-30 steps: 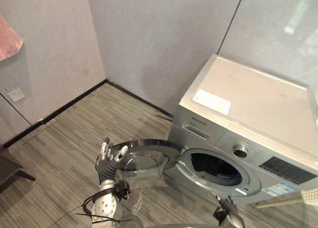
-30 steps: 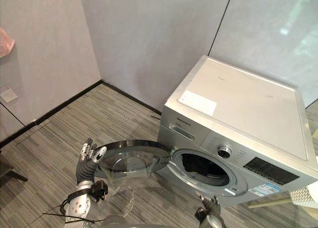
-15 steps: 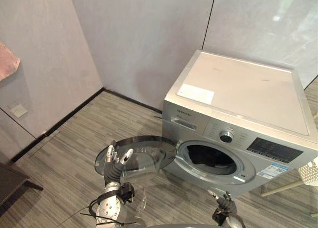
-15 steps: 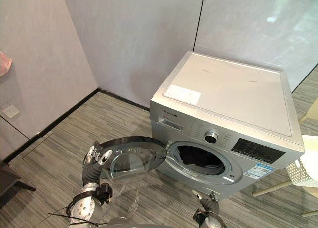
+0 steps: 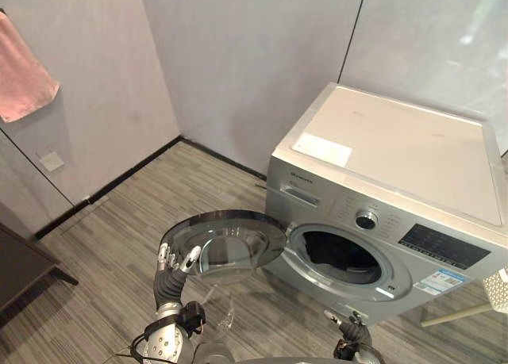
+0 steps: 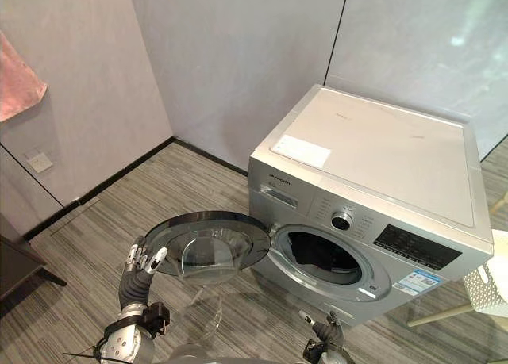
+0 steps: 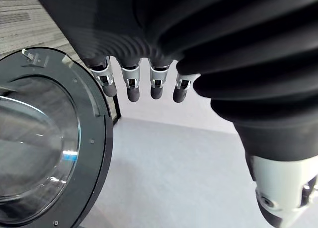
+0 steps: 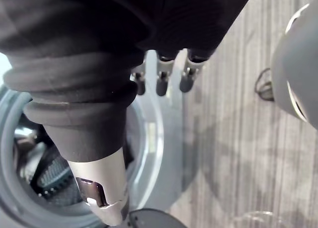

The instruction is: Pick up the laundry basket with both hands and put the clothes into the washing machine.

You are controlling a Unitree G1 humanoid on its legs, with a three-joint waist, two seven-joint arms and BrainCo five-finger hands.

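Note:
A silver washing machine stands by the back wall with its round glass door swung out to the left. The drum looks dark inside, also seen past my right hand as shiny metal. My left hand is held up at the door's left rim with straight fingers close beside the rim and nothing in them. My right hand hangs low in front of the machine, below the drum's opening, fingers straight and holding nothing.
A white perforated thing on pale legs shows at the right edge beside the machine. A pink towel hangs on the left wall. A dark piece of furniture stands at the lower left. Striped grey floor lies between.
The whole picture has shifted, so the camera moved. My left hand stays by the door's rim and my right hand stays low before the machine; the door is as it was.

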